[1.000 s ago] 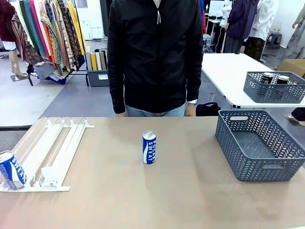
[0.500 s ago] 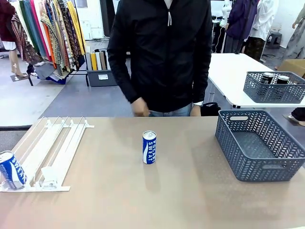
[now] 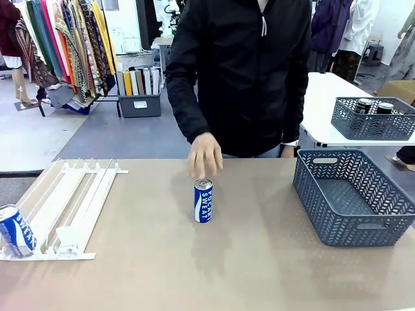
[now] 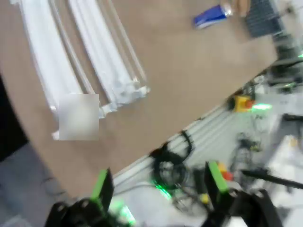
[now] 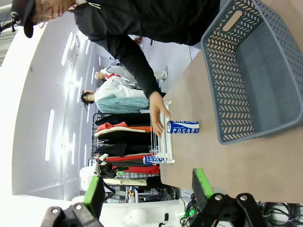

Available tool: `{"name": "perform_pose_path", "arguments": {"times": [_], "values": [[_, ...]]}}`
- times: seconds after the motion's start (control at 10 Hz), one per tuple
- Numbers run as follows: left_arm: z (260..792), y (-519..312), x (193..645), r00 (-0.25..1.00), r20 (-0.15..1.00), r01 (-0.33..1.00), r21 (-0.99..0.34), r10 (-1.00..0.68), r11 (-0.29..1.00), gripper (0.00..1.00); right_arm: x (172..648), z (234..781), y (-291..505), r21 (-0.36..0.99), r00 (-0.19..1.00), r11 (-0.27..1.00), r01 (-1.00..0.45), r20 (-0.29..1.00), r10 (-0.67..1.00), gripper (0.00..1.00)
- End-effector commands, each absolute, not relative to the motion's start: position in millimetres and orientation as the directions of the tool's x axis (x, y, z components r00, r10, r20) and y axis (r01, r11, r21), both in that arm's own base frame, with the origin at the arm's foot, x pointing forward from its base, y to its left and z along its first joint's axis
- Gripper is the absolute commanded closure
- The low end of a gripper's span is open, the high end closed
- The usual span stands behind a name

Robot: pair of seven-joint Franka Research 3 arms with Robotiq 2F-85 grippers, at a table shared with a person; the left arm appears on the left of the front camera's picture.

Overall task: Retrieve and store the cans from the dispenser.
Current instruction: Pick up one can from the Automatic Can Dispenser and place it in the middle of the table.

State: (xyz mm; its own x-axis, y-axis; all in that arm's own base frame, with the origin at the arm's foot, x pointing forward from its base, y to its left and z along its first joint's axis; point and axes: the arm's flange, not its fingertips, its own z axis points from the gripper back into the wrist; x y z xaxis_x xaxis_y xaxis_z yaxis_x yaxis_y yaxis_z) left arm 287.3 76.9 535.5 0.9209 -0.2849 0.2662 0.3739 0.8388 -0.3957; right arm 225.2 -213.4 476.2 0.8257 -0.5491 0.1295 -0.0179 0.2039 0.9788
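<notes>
Person's hand [image 3: 205, 155] now over blue can [image 3: 203, 200] — left end effector [image 4: 157, 176] spread, right end effector [image 5: 147, 180] spread

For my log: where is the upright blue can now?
In the front view the upright blue can stands mid-table, between the dispenser on the left and the grey basket on the right, close to the person's hand.
</notes>
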Motion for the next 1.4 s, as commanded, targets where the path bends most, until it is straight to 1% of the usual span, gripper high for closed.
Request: {"name": "perform_pose_path", "arguments": {"times": [0.0, 0.1, 0.2, 0.3, 0.4, 0.5, 0.7, 0.8, 0.9, 1.1, 1.2, 1.3], "values": [[513.3, 51.6, 307.9, 0.902, 0.191, 0.410, -0.094, -0.388, 0.907, 0.00, 226.5, 478.2, -213.7, 0.979, 0.821, 0.197, -0.051, 0.154, -0.550, 0.00], [507.4, 41.6, 314.1, 0.895, 0.103, 0.440, -0.041, -0.434, 0.897, 0.00, 226.5, 478.2, -213.7, 0.979, 0.821, 0.197, -0.051, 0.154, -0.550, 0.00], [502.8, 39.6, 318.6, 0.921, 0.036, 0.388, 0.014, -0.388, 0.922, 0.00, 226.5, 478.2, -213.7, 0.979, 0.821, 0.197, -0.051, 0.154, -0.550, 0.00], [500.7, 43.6, 324.1, 0.956, 0.007, 0.293, 0.050, -0.294, 0.955, 0.00, 226.5, 478.2, -213.7, 0.979, 0.821, 0.197, -0.051, 0.154, -0.550, 0.00], [506.9, 47.9, 329.2, 0.974, 0.069, 0.216, -0.021, -0.214, 0.976, 0.00, 226.5, 478.2, -213.7, 0.979, 0.821, 0.197, -0.051, 0.154, -0.550, 0.00], [504.0, 31.0, 320.8, 0.916, 0.055, 0.397, 0.032, -0.398, 0.917, 0.00, 226.5, 478.2, -213.7, 0.979, 0.821, 0.197, -0.051, 0.154, -0.550, 0.00], [504.0, 31.0, 320.8, 0.916, 0.055, 0.397, 0.032, -0.398, 0.917, 0.00, 226.5, 478.2, -213.7, 0.979, 0.821, 0.197, -0.051, 0.154, -0.550, 0.00], [500.2, 34.6, 325.8, 0.937, 0.043, 0.346, 0.025, -0.347, 0.938, 0.00, 226.5, 478.2, -213.7, 0.979, 0.821, 0.197, -0.051, 0.154, -0.550, 0.00], [482.8, 33.2, 329.5, 0.953, 0.038, 0.299, 0.061, -0.302, 0.952, 0.00, 226.5, 478.2, -213.7, 0.979, 0.821, 0.197, -0.051, 0.154, -0.550, 0.00], [467.0, 39.5, 329.0, 0.966, 0.083, 0.243, 0.046, -0.246, 0.969, 0.00, 226.5, 478.2, -213.7, 0.979, 0.821, 0.197, -0.051, 0.154, -0.550, 0.00], [458.1, 40.1, 329.4, 0.971, 0.113, 0.206, 0.069, -0.213, 0.976, 0.00, 226.5, 478.2, -213.7, 0.979, 0.821, 0.197, -0.051, 0.154, -0.550, 0.00], [446.8, 39.7, 330.1, 0.970, 0.141, 0.192, 0.063, -0.199, 0.979, 0.00, 226.5, 478.2, -213.7, 0.979, 0.821, 0.197, -0.051, 0.154, -0.550, 0.00]]}}
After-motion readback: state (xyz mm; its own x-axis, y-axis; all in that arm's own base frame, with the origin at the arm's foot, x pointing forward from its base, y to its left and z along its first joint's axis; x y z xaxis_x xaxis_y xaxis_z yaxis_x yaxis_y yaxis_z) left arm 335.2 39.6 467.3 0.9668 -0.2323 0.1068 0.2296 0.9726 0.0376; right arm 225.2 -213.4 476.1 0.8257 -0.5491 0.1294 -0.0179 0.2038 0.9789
